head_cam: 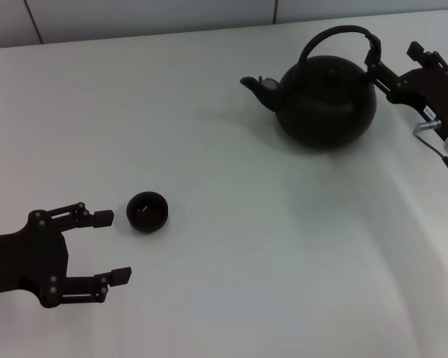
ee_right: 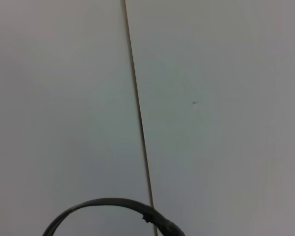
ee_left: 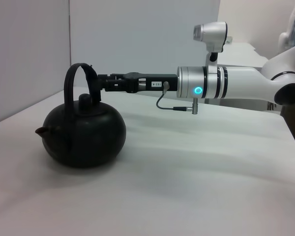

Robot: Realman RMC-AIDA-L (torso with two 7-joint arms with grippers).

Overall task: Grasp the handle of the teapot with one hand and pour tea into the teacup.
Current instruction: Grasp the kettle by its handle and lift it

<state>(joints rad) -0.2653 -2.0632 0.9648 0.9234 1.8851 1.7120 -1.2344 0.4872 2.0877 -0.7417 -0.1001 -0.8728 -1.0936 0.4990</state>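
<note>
The teapot (head_cam: 325, 101) was seen standing upright at the far right of the desk (head_cam: 231, 298), with its short spout pointed toward the robot's left. The handle (head_cam: 337, 37) rose over the pot as a tall arch, and the arch ran from the spout side to the right side. The right end effector (head_cam: 375, 58) was stretched out level from the right, and its tips were placed at the right part of the handle, up near the top. The fingers were not yet squeezed on the handle, only set around it. The pot was not lifted; it was resting on the desk. The teacup (head_cam: 147, 212) was found well apart from the pot, nearer to the robot and off to the left, so the pot would have to be carried a long way toward it, spout first. No tea could be made out in the cup. The left end effector (head_cam: 112, 247) was held low just beside the cup, with its fingers spread wide and nothing between them. Nothing else was seen on the desk between the pot and the cup, but the left end effector could be bumped if the pot were brought in close.
</note>
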